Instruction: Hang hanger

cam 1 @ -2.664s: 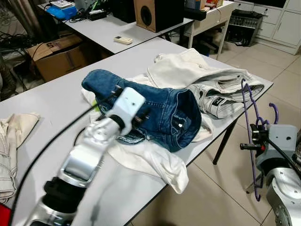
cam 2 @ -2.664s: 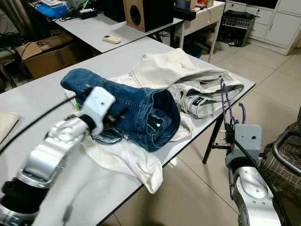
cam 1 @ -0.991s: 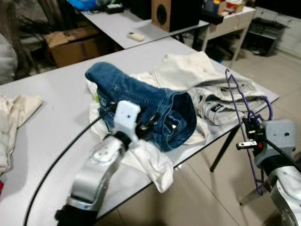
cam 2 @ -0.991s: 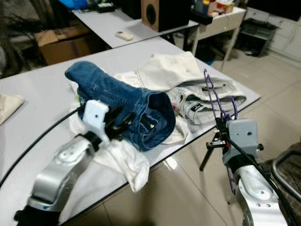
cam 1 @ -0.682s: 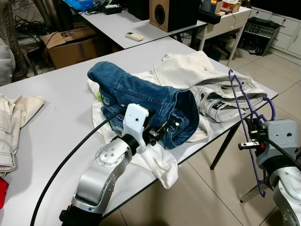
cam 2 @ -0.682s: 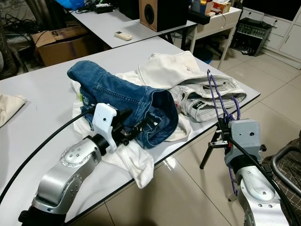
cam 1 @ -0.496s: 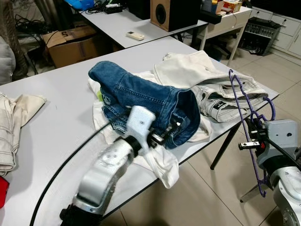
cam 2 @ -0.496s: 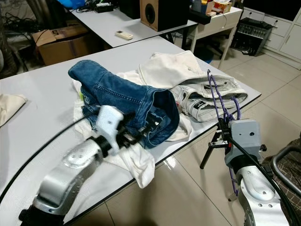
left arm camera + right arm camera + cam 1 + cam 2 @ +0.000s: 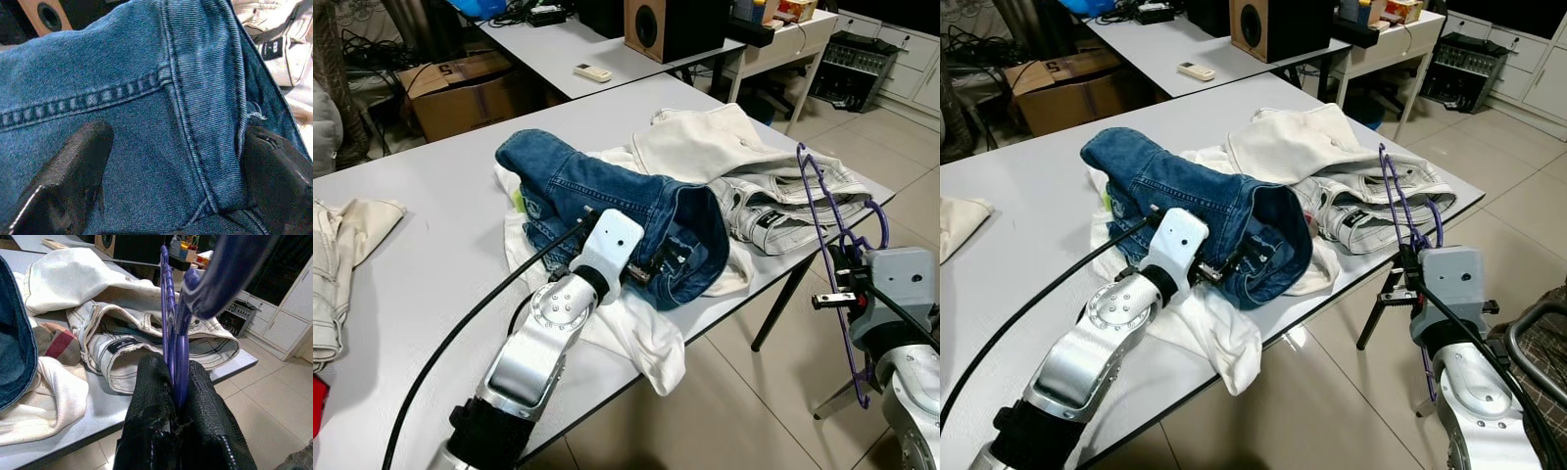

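Purple hanger (image 9: 829,257) held off the desk's front corner, clear of the desk (image 9: 431,245) edge, roughly upright, hook end by the wrist housing. Right hand (image 9: 177,396) is clamped on its wires; in the right wrist view both black fingers (image 9: 151,396) press against the purple strands with no gap. Position of the hanger and the right arm is close to that of half a second ago; slight shift only.

Left hand (image 9: 176,161): fingers spread apart, one on each side of a seam of the blue jeans (image 9: 607,211), pressed into the denim at the open waistband end. Half a second ago the left arm was at almost the same spot; it now sits sharp, wrist housing right at the jeans' waistband. At 2.7 s ago the same arm was further left and further forward over the jeans.

Jeans lie across a white garment (image 9: 641,338) that hangs over the near desk edge. Beyond them a cream jacket (image 9: 705,147) and pale denim trousers (image 9: 783,211) lie touching near the desk's right corner. Clothes unchanged in place across frames.

Further back: a second desk with a remote control (image 9: 592,71) and a wooden speaker (image 9: 651,24); a cardboard box (image 9: 475,93) on the floor.
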{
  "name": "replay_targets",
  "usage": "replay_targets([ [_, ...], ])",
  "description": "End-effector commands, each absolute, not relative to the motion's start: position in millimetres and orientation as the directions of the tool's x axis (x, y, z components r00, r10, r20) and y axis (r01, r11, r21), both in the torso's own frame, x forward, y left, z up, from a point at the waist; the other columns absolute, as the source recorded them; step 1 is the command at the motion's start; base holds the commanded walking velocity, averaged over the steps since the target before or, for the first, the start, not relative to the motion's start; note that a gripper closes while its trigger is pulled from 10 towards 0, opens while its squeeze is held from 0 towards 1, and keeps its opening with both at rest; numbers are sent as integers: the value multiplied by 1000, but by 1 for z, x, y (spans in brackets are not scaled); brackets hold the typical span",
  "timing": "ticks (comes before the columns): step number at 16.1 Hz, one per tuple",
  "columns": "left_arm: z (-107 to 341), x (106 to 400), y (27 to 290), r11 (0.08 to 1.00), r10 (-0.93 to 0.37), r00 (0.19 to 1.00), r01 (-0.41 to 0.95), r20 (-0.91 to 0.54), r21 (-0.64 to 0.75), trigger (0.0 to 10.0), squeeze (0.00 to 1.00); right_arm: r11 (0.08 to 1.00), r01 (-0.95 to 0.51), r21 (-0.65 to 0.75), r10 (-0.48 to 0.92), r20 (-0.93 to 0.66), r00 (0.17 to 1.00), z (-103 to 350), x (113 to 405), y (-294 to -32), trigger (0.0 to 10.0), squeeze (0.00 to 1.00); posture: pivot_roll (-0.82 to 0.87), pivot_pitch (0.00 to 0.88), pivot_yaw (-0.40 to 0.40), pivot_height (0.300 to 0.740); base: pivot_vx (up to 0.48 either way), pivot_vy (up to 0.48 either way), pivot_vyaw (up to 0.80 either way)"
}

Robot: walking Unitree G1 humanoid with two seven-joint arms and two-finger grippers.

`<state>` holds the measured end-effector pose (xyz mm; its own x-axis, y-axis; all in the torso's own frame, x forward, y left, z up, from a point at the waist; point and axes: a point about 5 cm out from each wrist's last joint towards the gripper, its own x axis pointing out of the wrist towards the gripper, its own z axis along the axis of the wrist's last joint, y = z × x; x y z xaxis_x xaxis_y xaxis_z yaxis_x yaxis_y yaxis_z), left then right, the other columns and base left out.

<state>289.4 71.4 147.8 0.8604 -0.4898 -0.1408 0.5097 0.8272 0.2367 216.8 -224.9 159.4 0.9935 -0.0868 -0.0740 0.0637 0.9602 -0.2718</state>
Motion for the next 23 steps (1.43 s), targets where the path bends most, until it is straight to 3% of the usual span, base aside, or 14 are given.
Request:
replay_targets([
  [1, 145, 293, 80, 854, -438, 886, 463, -152, 238, 2235, 0, 958, 67, -277, -92, -81, 992, 159, 219, -225, 10000, 0, -225, 2, 23, 740, 0, 0, 0],
  [2, 144, 294, 82, 857, -427, 891, 453, -154, 247, 0, 0, 959, 64, -275, -89, -81, 993, 158, 219, -224, 10000, 0, -224, 1, 24, 740, 0, 0, 0],
  [20, 144, 295, 91, 859, -445, 887, 462, -127, 218, 0, 0, 975, 52, -214, -54, -5, 999, 167, 222, -214, 10000, 0, -220, 13, 41, 740, 0, 0, 0],
  [23, 164, 299, 100, 874, -473, 881, 471, -6, 120, 0, 0, 976, 49, -214, -50, -2, 999, 166, 222, -213, 10000, 0, -218, 13, 45, 740, 0, 0, 0],
])
